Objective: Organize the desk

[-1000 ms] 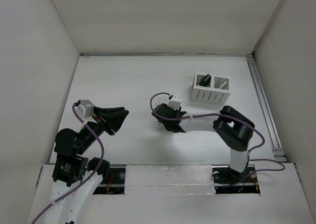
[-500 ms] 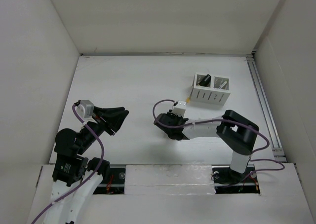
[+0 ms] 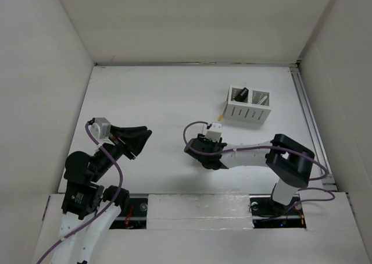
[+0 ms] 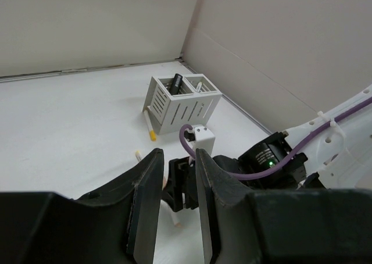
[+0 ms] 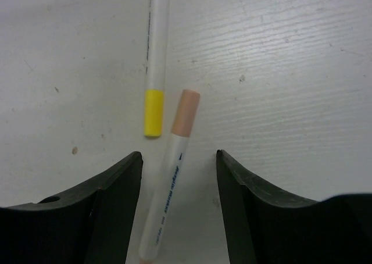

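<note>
The white desk (image 3: 145, 95) holds three pens. My right gripper (image 3: 203, 152) points down at the desk's middle. In the right wrist view it (image 5: 178, 165) is open, its jaws either side of a white pen with a peach cap (image 5: 170, 182), touching neither side. A white pen with a yellow cap (image 5: 154, 110) lies just beyond, cap to cap; another shows in the top view (image 3: 221, 118). My left gripper (image 3: 141, 143) is open and empty, held above the desk's left side; its fingers (image 4: 152, 177) frame the right gripper.
A white slotted pen holder (image 3: 248, 104) stands at the back right with a dark object in its left compartment; it also shows in the left wrist view (image 4: 183, 101). A metal rail (image 3: 308, 118) runs along the right edge. Tall white walls enclose the desk.
My right gripper has moved nearer and a little right, coming down over the peach-capped pen; its elbow swung right. The left arm has not moved.
</note>
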